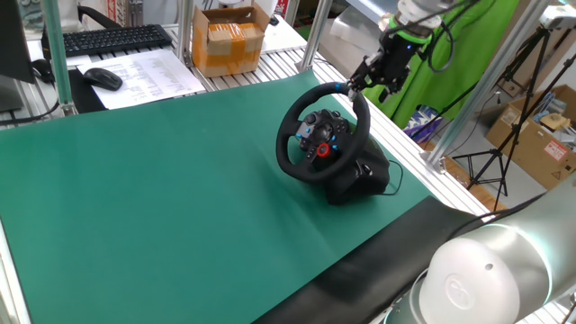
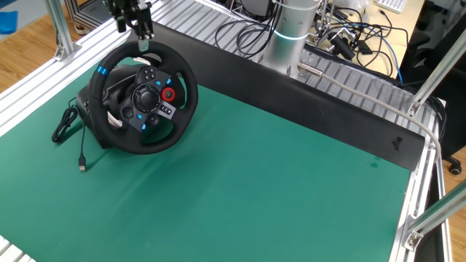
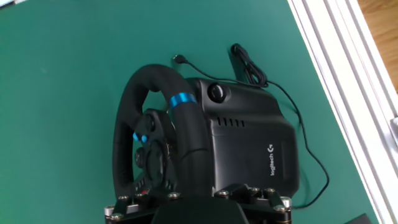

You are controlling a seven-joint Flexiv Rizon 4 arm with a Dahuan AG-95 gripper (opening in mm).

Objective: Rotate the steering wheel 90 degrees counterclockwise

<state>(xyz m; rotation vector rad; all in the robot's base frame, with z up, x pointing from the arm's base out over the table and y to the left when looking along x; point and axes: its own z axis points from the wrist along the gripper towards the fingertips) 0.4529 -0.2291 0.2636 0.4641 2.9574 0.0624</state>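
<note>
**Gripper above the wheel's top rim, nothing held**

Near edge of one fixed view: the arm's grey rounded housing (image 1: 490, 274), blurred, low right; beyond it the green mat (image 1: 162, 180) covers the table; the steering wheel (image 1: 322, 133) stands on the mat toward its right side, rim tilted back on the black base (image 1: 360, 175), red knob (image 1: 322, 149) and coloured buttons on the hub facing the camera; blue stripe (image 1: 340, 87) sits at the very top of the rim; a thin black cable (image 1: 392, 183) trails from the base across the mat.

Gripper (image 1: 357, 87) hangs just above the top of the rim, close beside the stripe, pointing down; fingers apart, nothing between them; whether a fingertip touches the rim I cannot tell. The other fixed view agrees: gripper (image 2: 142, 38) over the upper rim, stripe (image 2: 101, 70) off to its left.

Hand view looks down on the base's back shell and the rim edge-on, stripe (image 3: 182, 99) showing.

Further back: cardboard box (image 1: 232, 40), keyboard (image 1: 112, 38), mouse (image 1: 103, 78) on printed sheets (image 1: 148, 72); green cloth (image 1: 459, 54) behind the arm.
</note>
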